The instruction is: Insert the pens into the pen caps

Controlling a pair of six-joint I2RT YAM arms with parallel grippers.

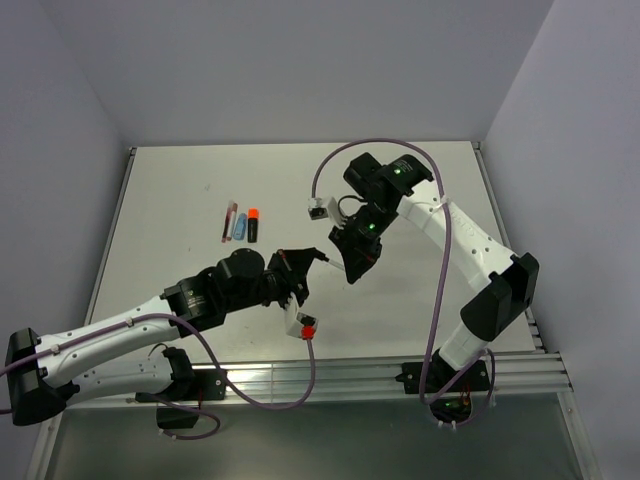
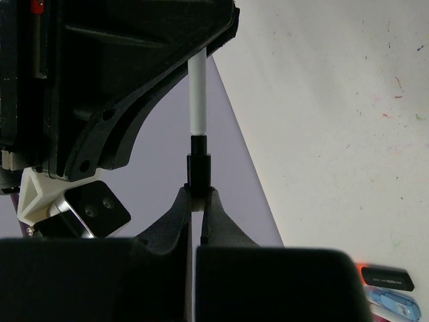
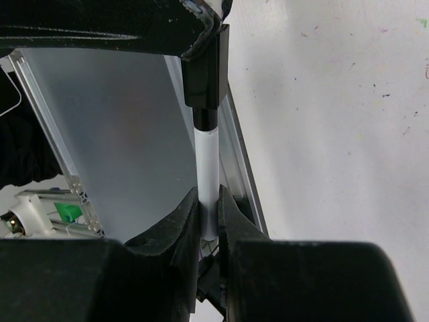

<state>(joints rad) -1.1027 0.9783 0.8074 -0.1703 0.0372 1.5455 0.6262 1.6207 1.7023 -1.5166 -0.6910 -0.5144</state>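
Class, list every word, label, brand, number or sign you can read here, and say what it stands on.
No text is readable.
The pens in the top view: no print legible, too small.
The black marker in the left wrist view: any marking too blurred.
The white pen: plain barrel.

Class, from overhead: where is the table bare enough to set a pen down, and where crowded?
Bare: the far strip behind the loose pens and right arm; the near patch between it and left arm. Crowded: centre, where left gripper with black cap meets right gripper with white pen.
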